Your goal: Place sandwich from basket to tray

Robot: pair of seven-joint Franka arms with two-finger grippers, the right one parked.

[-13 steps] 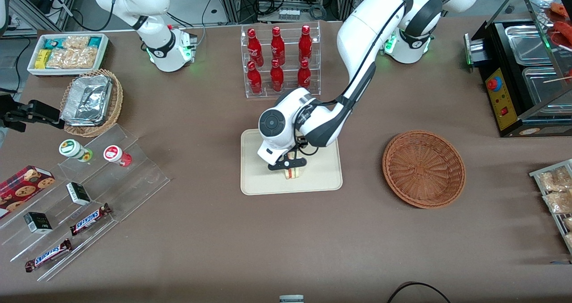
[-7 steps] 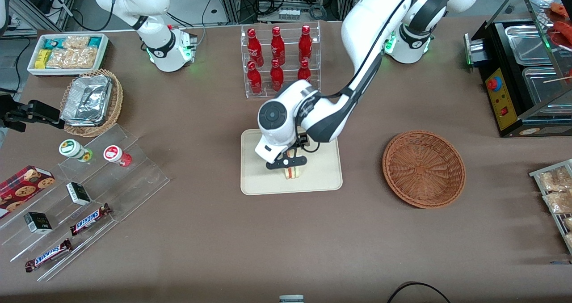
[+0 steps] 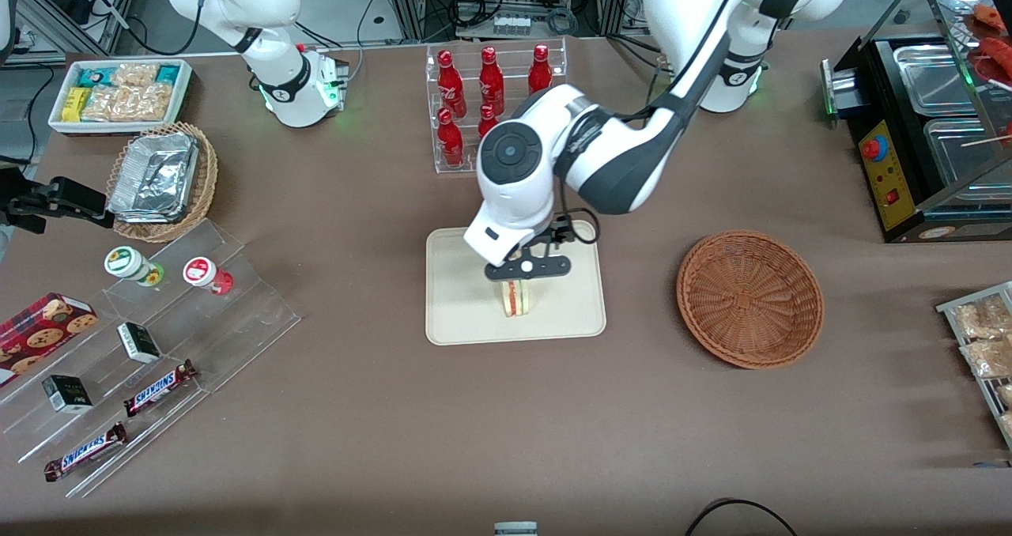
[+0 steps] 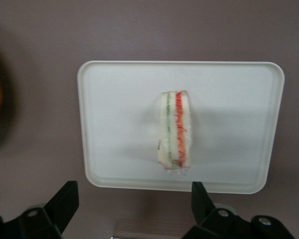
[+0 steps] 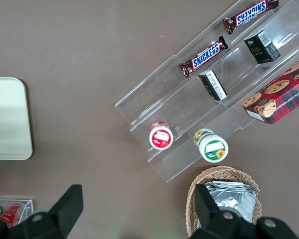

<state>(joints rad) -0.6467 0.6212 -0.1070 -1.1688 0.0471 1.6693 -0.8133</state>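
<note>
The sandwich lay on the tray, released.

The sandwich [image 3: 518, 298] rested on its side on the tray [image 3: 458, 315], striped edge facing up. The gripper [image 3: 527, 269] hung well above it with fingers spread, holding nothing. The basket [image 3: 749, 298] stood at 3 o'clock from the tray, well apart.

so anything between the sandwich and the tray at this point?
Nothing visible. The sandwich already lies on the tray, about mid-tray, and the basket is empty. The gripper hangs open above it, fingers apart and clear of the bread, with only air between them.
</note>
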